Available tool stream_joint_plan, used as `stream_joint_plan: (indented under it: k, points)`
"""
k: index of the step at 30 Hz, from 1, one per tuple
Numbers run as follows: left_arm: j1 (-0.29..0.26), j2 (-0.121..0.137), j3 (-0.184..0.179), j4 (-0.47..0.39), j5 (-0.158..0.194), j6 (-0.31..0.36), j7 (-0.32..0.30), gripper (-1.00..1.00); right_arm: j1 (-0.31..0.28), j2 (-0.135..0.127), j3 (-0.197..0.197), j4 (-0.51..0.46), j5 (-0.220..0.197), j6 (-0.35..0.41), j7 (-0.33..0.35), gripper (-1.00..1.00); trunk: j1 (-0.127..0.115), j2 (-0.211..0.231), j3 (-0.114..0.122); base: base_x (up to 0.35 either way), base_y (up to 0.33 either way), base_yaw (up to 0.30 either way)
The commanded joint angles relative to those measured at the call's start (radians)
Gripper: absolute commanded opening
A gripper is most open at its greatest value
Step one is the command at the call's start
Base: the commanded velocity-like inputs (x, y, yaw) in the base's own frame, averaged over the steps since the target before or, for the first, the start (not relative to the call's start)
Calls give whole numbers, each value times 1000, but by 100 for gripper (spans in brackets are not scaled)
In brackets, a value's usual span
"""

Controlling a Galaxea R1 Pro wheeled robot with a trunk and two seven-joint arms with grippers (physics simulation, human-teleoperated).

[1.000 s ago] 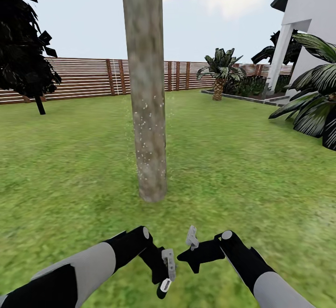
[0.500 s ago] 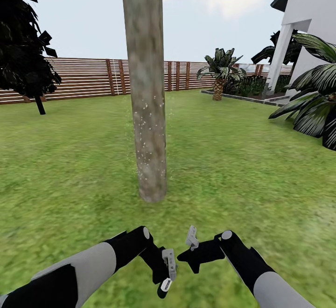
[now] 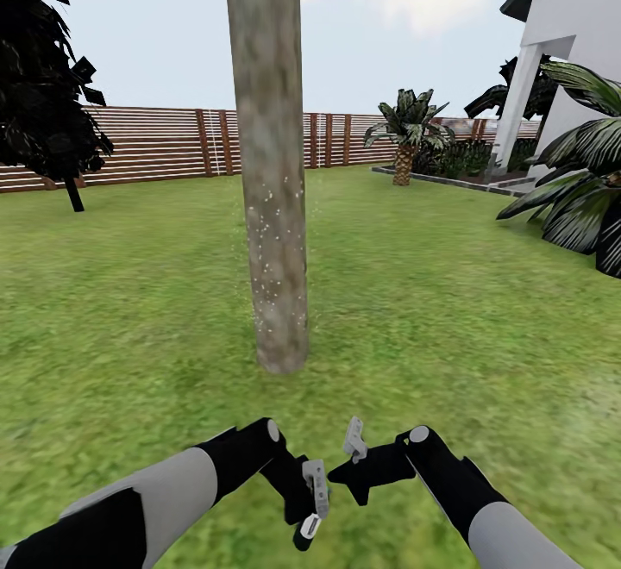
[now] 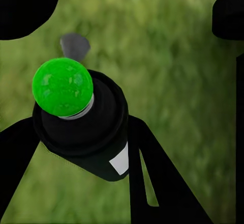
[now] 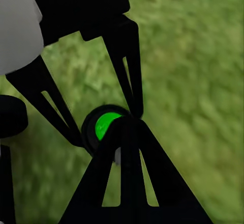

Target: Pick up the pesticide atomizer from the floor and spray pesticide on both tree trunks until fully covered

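Pesticide atomizer [image 4: 84, 127], green-tipped, clamped in left gripper [image 3: 308, 500] jaws; light, rigid, likely slick, grip mid-body. Right gripper [image 3: 355, 457]: jaw state unclear. Droplet-speckled tree trunk [image 3: 272, 207] at 12 o'clock.

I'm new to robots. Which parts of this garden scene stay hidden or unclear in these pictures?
- Tree trunk: its top, cut by the head view's upper edge.
- Pesticide atomizer: its nozzle end, hidden behind its green cap in the left wrist view.
- Right gripper: open or shut is unclear, too small in the head view.
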Motion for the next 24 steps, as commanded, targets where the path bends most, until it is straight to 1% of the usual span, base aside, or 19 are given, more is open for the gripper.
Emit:
stream_joint_plan:
  k: [1,10,14,16,17,18,19,20,21,23,24]
  points:
    - [-1,-1,-5,-1,10,10,-2,-100,0,-1,2,-2,-1,10,2,-100,0,0,-1,0,0,0]
    - [-1,-1,-5,0,10,10,-1,-100,-1,-1,4,-2,-1,10,2,-100,0,0,-1,0,0,0]
    - [-1,1,-5,3,11,11,47,-100,-1,-1,4,-2,-1,10,2,-100,0,0,-1,0,0,0]
    - [-1,11,-6,12,11,14,53,-100,-1,-1,4,-2,-1,10,2,-100,0,0,-1,0,0,0]
    - [-1,35,-6,40,11,15,54,-100,0,-2,4,-2,-1,10,2,-100,0,0,-1,0,0,0]
    - [-1,45,-6,54,11,16,55,-100,0,-2,4,-2,-1,10,2,-100,0,0,-1,0,0,0]
    - [-1,64,-6,77,11,16,58,-100,0,-2,4,-2,-1,10,2,-100,0,0,-1,0,0,0]
    - [-1,76,-6,90,11,16,63,-100,0,-2,4,-2,-1,10,2,-100,0,0,-1,0,0,0]
    - [-1,96,-6,111,12,16,81,-100,0,-2,3,-1,-1,10,2,-100,0,0,-1,0,0,0]
    - [-1,148,-2,138,19,15,156,-100,0,-2,1,-1,-3,9,1,-100,0,0,-1,0,0,0]
    - [0,179,7,149,33,14,202,-100,0,-3,-2,-1,-3,9,-2,-100,0,0,-1,0,0,0]
